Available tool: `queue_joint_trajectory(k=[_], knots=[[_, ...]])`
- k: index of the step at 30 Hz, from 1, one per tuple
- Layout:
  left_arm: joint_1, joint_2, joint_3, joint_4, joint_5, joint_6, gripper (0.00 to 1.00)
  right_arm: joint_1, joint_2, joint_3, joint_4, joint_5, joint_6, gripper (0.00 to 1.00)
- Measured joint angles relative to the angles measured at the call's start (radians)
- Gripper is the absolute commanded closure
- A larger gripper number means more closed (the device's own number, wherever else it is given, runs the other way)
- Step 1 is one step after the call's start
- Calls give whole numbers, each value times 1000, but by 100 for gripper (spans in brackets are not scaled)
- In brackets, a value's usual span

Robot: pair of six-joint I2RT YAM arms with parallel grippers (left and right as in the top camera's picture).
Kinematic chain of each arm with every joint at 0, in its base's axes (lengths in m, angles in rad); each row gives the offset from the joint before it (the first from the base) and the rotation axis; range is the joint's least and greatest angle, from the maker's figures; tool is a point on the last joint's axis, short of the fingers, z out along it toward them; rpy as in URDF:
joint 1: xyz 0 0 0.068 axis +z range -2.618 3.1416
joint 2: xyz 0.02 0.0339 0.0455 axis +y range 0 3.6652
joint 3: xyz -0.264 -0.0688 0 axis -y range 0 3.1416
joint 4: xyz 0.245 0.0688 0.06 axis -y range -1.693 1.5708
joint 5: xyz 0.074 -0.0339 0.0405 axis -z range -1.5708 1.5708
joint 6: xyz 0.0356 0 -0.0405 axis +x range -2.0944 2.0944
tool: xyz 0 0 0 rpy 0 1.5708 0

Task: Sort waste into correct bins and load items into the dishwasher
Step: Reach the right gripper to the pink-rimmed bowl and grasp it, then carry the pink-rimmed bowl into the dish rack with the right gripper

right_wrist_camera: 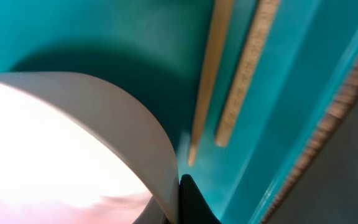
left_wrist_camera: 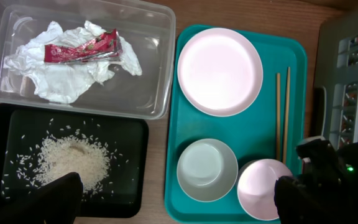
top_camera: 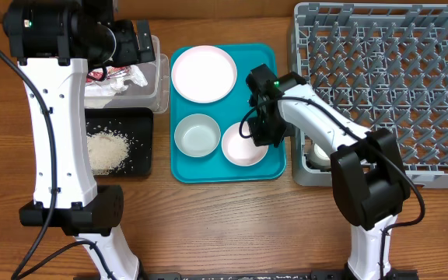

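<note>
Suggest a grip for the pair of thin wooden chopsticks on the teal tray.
Pinch both thin wooden chopsticks mid-length from straight above, jaws across them: they lie flat, parallel, close together; the small white bowl crowds one end.

Even, bright light from above fills the overhead and left-wrist views, leaving soft, short shadows on the wooden table (top_camera: 224, 218). Both are sharp, though the white plate (left_wrist_camera: 219, 70) is nearly washed out and the red wrapper (left_wrist_camera: 82, 48) glints inside the clear tub (left_wrist_camera: 163, 74). The right-wrist view is far too close. There the bowl (right_wrist_camera: 73, 143) burns out to white, the chopsticks (right_wrist_camera: 211, 81) are blurred, and the teal tray (right_wrist_camera: 104, 31) darkens beside the bowl, perhaps in its shadow.
</note>
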Motion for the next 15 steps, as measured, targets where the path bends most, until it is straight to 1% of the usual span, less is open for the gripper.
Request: queue_joint_trajectory(k=[5, 9, 11, 13, 15], knots=[[0, 0, 0, 0, 0, 0, 0, -2, -56, 105, -101, 52, 6, 96], [0, 0, 0, 0, 0, 0, 0, -9, -158, 221, -132, 186, 43, 96], [0, 0, 0, 0, 0, 0, 0, -19, -211, 266, -94, 294, 56, 96], [0, 0, 0, 0, 0, 0, 0, -32, -252, 285, -20, 427, 63, 96], [0, 0, 0, 0, 0, 0, 0, -54, -272, 291, 111, 608, 64, 96]])
